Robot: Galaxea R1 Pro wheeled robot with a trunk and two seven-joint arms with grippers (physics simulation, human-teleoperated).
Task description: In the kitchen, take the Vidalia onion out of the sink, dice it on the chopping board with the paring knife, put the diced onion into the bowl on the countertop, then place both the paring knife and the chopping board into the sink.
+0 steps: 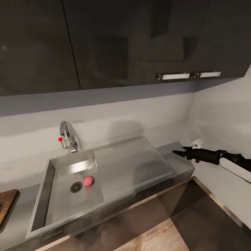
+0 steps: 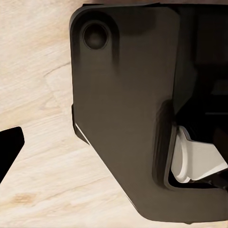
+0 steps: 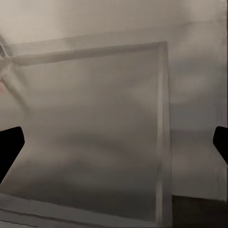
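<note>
One sink (image 1: 52, 195), lower left of the head view: steel basin, flat drainboard (image 1: 136, 164) to its right, one chrome tap (image 1: 68, 136) with red dot. One Vidalia onion (image 1: 88, 181), pinkish, on the basin floor just beside the drain (image 1: 76, 187). One chopping board (image 1: 6, 205), corner only, at the left edge on the grey tabletop (image 1: 177, 158). Right gripper (image 1: 177, 152) at centre right, beyond the drainboard's end; right wrist view alone shows its jaws spread wide over the drainboard (image 3: 95, 133). Left wrist view: robot body, wooden floor (image 2: 38, 95); left jaws' state cannot be told
</note>
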